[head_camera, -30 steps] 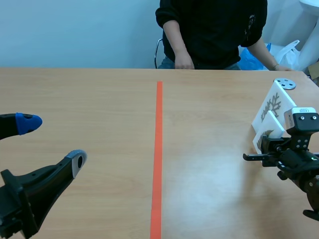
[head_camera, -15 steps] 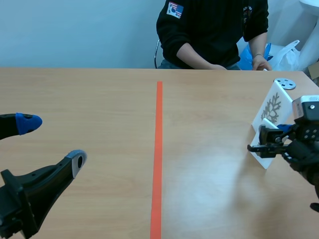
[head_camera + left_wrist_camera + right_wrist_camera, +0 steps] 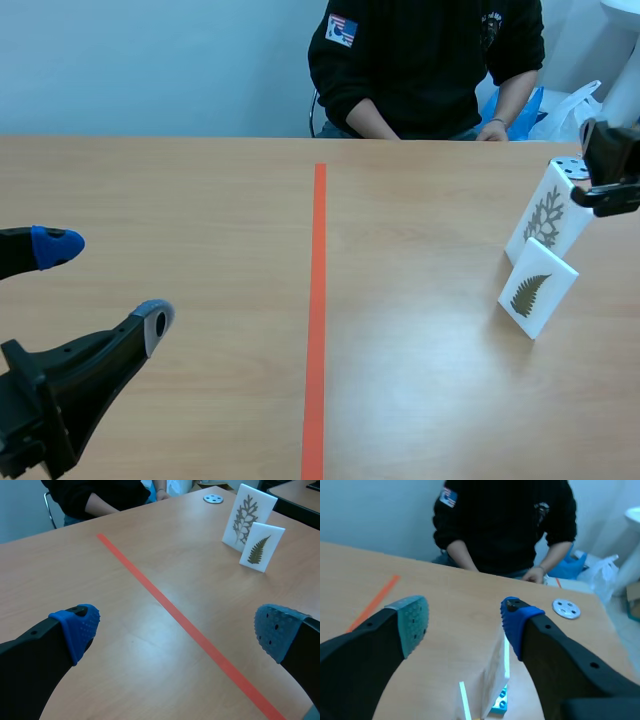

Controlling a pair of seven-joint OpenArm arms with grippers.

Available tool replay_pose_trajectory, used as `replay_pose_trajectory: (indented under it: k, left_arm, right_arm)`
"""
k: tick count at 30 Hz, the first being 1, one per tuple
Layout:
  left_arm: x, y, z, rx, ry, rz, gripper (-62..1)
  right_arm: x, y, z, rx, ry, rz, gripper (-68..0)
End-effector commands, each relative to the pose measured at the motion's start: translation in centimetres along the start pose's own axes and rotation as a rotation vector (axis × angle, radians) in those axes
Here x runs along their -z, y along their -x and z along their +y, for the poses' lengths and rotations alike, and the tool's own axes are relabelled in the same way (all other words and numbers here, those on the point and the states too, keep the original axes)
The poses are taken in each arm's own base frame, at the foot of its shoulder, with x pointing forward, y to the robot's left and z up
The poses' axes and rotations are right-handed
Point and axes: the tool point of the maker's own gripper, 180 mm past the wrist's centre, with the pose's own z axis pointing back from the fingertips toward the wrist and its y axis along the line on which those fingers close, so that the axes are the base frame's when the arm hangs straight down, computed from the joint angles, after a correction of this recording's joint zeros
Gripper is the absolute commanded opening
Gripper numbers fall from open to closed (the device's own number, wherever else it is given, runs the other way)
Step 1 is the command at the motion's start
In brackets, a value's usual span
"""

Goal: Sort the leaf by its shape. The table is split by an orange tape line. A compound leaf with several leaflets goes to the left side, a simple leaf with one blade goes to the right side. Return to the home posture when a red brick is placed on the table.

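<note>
Pale wooden table [image 3: 200, 190], split by an orange tape line [image 3: 318, 300], with a person [image 3: 430, 60] seated at 12 o'clock. The left gripper [image 3: 105, 283] hangs low at 8 o'clock, angled toward the centre, its jaws spread wide and holding nothing. The right gripper [image 3: 465, 622] sits high at 2 o'clock above the cards, tilted down, its jaws likewise wide apart and touching nothing. Both leaf cards stand right of the tape near 3 o'clock: a small fern card [image 3: 537, 285] just in front of a taller card [image 3: 548, 212] bearing a branching leaf.
</note>
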Motion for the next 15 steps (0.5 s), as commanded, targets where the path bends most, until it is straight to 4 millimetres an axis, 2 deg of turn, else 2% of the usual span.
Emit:
replay_pose_trajectory:
  k: [1, 5, 10, 11, 15]
  left_arm:
    - [0.1, -1.0, -0.1, -0.003, 0.001, -0.038, 1.4]
    - [0.1, -1.0, -0.1, -0.002, 0.001, -0.038, 1.4]
    - [0.1, -0.9, -0.1, -0.002, 0.001, -0.037, 1.4]
    - [0.1, -0.9, -0.1, -0.003, 0.0, -0.035, 1.4]
    - [0.1, -0.8, 0.0, -0.002, -0.003, -0.03, 1.4]
  right_arm:
    - [-0.3, -0.7, 0.1, -0.007, -0.041, -0.004, -30.2]
    - [-1.8, -1.5, 2.7, 0.032, -0.198, 0.008, -14.4]
    - [-4.5, -0.7, 6.1, 0.096, -0.344, 0.074, -1.8]
    - [-5.0, -0.5, 6.6, 0.112, -0.36, 0.085, 0.4]
    - [-6.7, 0.3, 8.0, 0.147, -0.395, 0.136, 0.4]
